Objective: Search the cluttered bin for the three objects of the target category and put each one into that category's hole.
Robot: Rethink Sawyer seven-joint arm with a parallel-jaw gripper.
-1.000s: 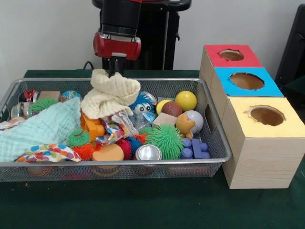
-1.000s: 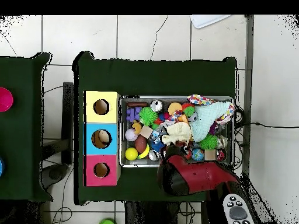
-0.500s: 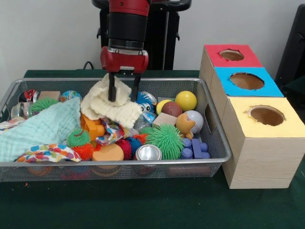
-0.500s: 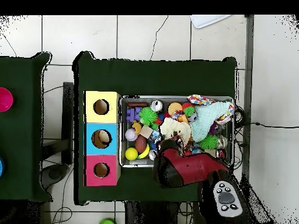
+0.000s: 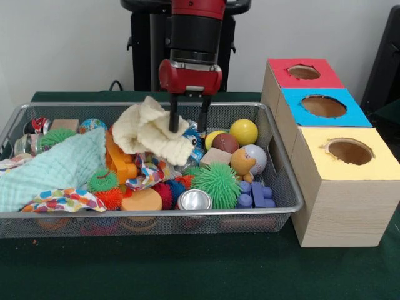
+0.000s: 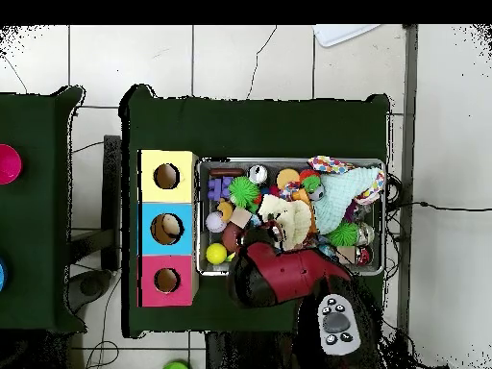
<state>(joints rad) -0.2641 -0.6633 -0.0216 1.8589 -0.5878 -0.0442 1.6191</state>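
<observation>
The green-covered table [image 5: 187, 275] carries the bin and the boxes at my station. On it, the wire-mesh bin [image 5: 284, 187] takes up the left and middle of the front view, and a row of three pale wooden boxes [image 5: 350, 212] stands just beside its right end. My arm [image 5: 195, 31] comes down from above over the middle of the bin. In the overhead view the arm [image 6: 288, 277] covers the bin's near edge.

Inside the bin, a mint-green cloth [image 5: 56, 169] lies at the left end. A cream knitted cloth [image 5: 150, 131] is bunched at the centre. The gripper [image 5: 187, 122] has its two dark fingers [image 5: 173, 119] moderately spread, pointing down. The left one is pressed into the cream cloth, the right one hangs just beside its edge, and nothing is clamped between them.

The red-surround hole [image 5: 304, 72] tops the box farthest from the front camera, with the blue-surround hole [image 5: 323, 106] and the yellow-surround hole [image 5: 349, 151] in front of it.

- A green spiky ball [image 5: 217, 184] sits near the front rim.
- Just right of it, beside a grey ball [image 5: 256, 156], rests a tan-orange plush animal [image 5: 242, 164].
- A yellow ball [image 5: 244, 132] lies behind these.

I cannot make out a striped or pale yellow plush in the clutter.
</observation>
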